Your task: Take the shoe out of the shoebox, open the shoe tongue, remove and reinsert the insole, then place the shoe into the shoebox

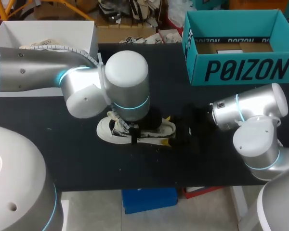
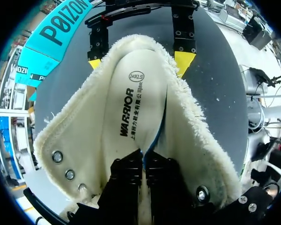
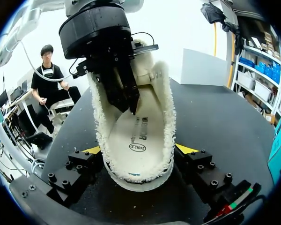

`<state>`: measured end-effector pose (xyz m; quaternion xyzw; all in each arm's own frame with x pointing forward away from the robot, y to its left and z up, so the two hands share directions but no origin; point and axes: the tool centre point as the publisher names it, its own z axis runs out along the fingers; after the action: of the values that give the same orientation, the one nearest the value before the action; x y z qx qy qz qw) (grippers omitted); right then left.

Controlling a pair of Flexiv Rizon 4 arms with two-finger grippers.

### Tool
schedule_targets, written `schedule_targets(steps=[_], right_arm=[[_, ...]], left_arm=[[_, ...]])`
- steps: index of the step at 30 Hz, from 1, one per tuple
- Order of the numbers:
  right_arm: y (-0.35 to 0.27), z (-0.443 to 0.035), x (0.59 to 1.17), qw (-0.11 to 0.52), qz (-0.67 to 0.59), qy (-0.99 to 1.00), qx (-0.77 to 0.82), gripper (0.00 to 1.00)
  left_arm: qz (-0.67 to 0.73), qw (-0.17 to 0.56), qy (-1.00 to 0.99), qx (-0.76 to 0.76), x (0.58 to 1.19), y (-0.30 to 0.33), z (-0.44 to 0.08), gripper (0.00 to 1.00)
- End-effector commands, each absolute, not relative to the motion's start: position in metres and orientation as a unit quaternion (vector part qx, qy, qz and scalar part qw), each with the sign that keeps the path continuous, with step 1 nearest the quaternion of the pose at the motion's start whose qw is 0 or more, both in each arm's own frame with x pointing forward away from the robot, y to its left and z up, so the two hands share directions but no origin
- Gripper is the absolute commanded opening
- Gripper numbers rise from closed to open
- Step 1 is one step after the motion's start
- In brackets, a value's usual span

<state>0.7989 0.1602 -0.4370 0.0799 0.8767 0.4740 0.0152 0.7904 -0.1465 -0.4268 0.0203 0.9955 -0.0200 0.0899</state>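
A white fleece-lined shoe [image 1: 135,131] lies on the black table, its mouth spread wide. My left gripper [image 2: 144,157] reaches down into the shoe [image 2: 192,140] and is shut on the raised edge of the printed insole [image 2: 131,108]. In the right wrist view the left gripper [image 3: 132,108] comes down into the shoe [image 3: 161,117] onto the insole [image 3: 136,140]. My right gripper [image 3: 139,150] clasps the heel from both sides, its yellow fingertips [image 3: 187,149] pressed against the fleece. In the head view the left wrist hides the left fingers, and the right gripper [image 1: 169,131] is at the heel.
The teal shoebox [image 1: 241,72] stands open at the back right, also seen in the left wrist view [image 2: 56,33]. A white open box [image 1: 43,33] sits at the back left. Bare black tabletop [image 1: 86,163] lies in front of the shoe.
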Motion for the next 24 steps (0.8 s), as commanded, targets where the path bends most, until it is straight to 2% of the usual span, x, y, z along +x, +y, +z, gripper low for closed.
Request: schedule_targets(steps=[1, 24], right_arm=[[0.159, -0.437, 0.799, 0.015, 0.473, 0.877, 0.08, 0.0], [0.159, -0.437, 0.799, 0.015, 0.473, 0.877, 0.08, 0.0]], left_arm=[[-0.027, 0.07, 0.997, 0.024, 0.793, -0.149, -0.452, 0.0], [-0.064, 0.018, 0.998, 0.023, 0.786, -0.149, -0.422, 0.0]])
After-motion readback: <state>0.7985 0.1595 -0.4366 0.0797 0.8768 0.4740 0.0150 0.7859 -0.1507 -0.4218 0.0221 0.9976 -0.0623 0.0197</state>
